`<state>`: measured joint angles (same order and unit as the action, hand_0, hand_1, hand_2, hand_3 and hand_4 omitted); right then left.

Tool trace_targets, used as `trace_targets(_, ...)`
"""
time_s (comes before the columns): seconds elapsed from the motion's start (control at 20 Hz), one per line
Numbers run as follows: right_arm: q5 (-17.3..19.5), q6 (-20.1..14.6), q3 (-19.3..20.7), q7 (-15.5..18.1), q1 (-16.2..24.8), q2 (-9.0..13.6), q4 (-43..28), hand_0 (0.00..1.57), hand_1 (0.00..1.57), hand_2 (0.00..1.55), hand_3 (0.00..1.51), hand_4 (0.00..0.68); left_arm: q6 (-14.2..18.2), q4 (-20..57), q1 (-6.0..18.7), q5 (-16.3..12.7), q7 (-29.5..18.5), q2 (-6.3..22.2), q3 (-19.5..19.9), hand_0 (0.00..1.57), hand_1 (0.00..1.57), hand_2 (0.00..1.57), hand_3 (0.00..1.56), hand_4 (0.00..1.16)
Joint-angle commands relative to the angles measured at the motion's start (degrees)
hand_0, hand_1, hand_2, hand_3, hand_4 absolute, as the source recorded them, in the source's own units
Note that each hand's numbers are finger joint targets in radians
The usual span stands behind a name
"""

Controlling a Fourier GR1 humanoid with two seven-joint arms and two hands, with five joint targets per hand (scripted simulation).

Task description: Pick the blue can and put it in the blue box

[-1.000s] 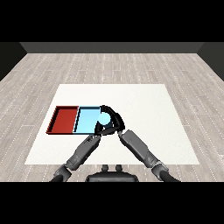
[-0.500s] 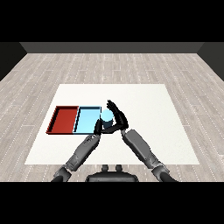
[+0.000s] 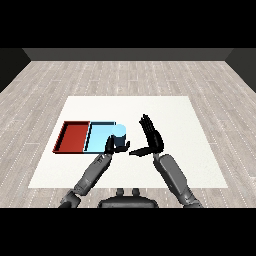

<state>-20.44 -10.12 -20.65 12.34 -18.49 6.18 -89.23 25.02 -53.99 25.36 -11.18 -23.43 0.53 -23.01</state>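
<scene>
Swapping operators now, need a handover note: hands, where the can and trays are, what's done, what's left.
Left hand: curled round the light blue cylindrical can, holding it at the right end of the light blue rectangular tray.
Right hand: open, fingers straight and upright, thumb pointing toward the can, apart from it, holding nothing.
Red rectangular tray: directly left of the blue one, nothing visible in it.
Done: can is grasped and brought to the blue tray.
Left: whether the can already rests on the tray floor cannot be told; set it down inside, then let go and pull the left hand back.
</scene>
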Motion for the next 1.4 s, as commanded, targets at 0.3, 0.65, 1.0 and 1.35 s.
trace_targets(0.3, -4.84, 3.46, 10.74, 1.51, 13.20, 6.53, -14.65, 0.00, 0.00, 0.00, 0.00, 0.000, -0.98, 3.25, 3.90, 1.96, 3.23, 3.54, 6.21, 1.57, 1.57, 1.57, 1.49, 1.14)
trace_targets(0.65, -3.94, 4.77, 12.51, 3.33, 18.22, 7.02, -13.23, 0.00, 0.00, 0.00, 0.00, 0.000, -4.43, 13.52, 6.01, 0.59, 4.35, 11.74, 13.71, 1.57, 1.57, 1.57, 1.50, 1.12)
trace_targets(1.0, -2.05, 2.17, 13.73, 2.73, 16.59, 5.53, -12.59, 0.00, 0.00, 0.00, 0.00, 0.000, -6.17, 27.64, 14.39, 1.35, 11.68, 16.67, 17.95, 1.57, 1.57, 1.57, 1.51, 1.06)
trace_targets(1.35, -4.39, 2.20, 16.55, 1.84, 9.33, 3.16, -2.42, 0.00, 0.00, 0.00, 0.00, 0.000, -2.87, 43.00, 18.06, 5.78, 13.16, 15.24, 17.07, 1.57, 1.57, 1.54, 1.41, 0.97)
